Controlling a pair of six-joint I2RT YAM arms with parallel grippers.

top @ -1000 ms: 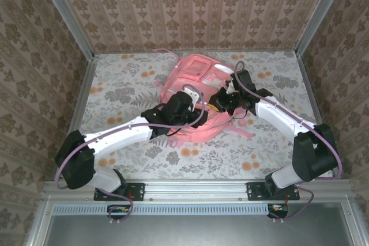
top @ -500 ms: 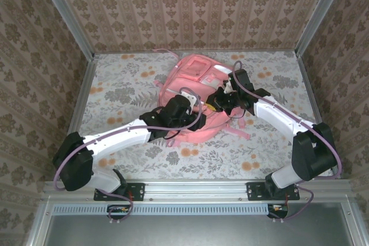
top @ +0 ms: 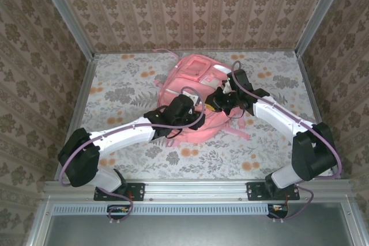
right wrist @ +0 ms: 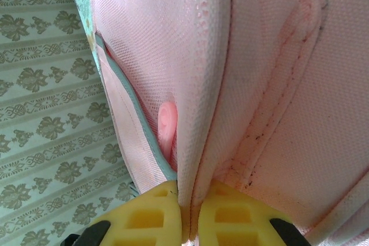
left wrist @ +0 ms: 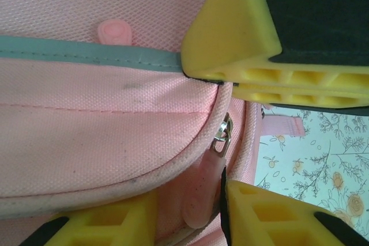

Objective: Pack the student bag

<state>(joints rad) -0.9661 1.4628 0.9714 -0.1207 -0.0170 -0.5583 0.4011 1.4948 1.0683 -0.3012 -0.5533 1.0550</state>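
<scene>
The student bag (top: 184,82) lies at the centre of the desk (top: 115,84), its long axis running from the top of the frame down toward the arms. The left arm (top: 127,131) stretches in low from the lower left. Its jaws stand open, with the pink zipper pull (left wrist: 202,200) lengthwise between them. The right arm (top: 277,116) has its jaws pinched on a fold of the bag.

White-shelled left arm (top: 121,133) and right arm (top: 279,116) have black joint housings (top: 81,162); a lilac cable (top: 62,165) trails back from the left gripper (left wrist: 207,131). Its bright yellow moulded fingers (left wrist: 230,33) show hollow ribbed cells, black mounts (left wrist: 311,4) behind
</scene>
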